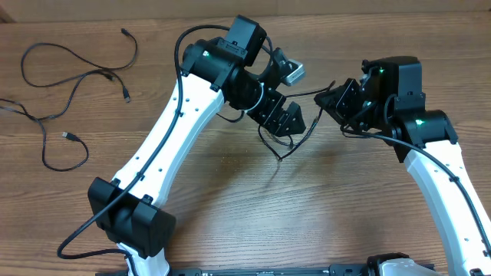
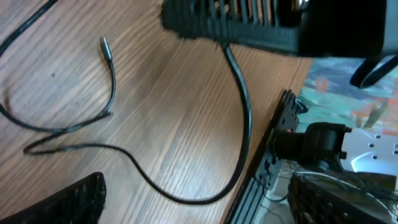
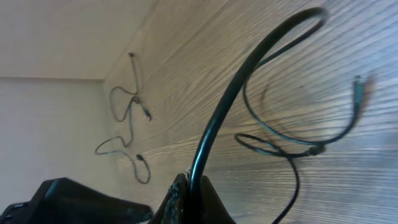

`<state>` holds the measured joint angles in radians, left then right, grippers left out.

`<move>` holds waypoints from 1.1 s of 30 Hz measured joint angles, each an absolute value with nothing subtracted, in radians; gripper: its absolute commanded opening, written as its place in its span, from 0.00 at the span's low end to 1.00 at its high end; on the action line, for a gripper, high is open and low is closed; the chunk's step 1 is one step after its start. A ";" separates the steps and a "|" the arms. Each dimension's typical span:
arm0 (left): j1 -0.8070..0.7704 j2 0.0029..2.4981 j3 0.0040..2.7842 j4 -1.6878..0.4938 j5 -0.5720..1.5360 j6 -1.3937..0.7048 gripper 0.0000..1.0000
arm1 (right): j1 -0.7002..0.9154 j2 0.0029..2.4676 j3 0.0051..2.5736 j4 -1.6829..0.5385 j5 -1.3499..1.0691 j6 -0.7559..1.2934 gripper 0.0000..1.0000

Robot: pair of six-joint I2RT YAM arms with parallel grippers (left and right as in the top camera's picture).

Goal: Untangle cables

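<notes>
In the right wrist view my right gripper (image 3: 194,198) is shut on a black cable (image 3: 224,106), which arcs up from the jaws and drops in loops onto the wood, ending in a small plug (image 3: 357,82). From overhead, the right gripper (image 1: 332,100) faces the left gripper (image 1: 290,123) at mid-table, with that cable (image 1: 285,151) trailing below them. My left gripper (image 2: 205,208) is open, fingers (image 2: 78,199) wide apart. The cable (image 2: 245,118) curves over the table between them, touching neither. A thinner stretch with a plug end (image 2: 104,46) lies to the left.
Two separate cables (image 1: 77,73) (image 1: 63,147) lie spread on the table's left part, also seen far off as cables (image 3: 127,99) in the right wrist view. The table edge and a metal frame (image 2: 273,155) run close by on the left gripper's right.
</notes>
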<state>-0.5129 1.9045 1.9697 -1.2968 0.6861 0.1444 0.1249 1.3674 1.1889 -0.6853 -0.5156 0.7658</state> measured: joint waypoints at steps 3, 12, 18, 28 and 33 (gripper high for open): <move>-0.531 1.904 1.970 -1.271 0.685 0.130 0.93 | 0.125 1.367 1.189 -0.663 -0.550 0.783 0.04; -0.596 1.904 1.970 -1.209 0.642 0.067 0.82 | 0.125 1.367 1.189 -0.646 -0.620 0.808 0.04; -0.623 1.905 1.970 -1.203 0.598 0.047 0.77 | 0.125 1.367 1.189 -0.640 -0.632 0.812 0.04; -0.635 1.904 1.970 -1.190 0.551 0.028 0.56 | 0.125 1.367 1.189 -0.639 -0.635 0.811 0.04; -0.635 1.904 1.970 -1.174 0.545 0.025 0.51 | 0.125 1.368 1.189 -0.639 -0.640 0.811 0.04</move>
<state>-0.6353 1.9041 1.9697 -1.1744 0.5449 0.0246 0.1249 1.3682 1.1889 -0.6388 -0.6403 0.8112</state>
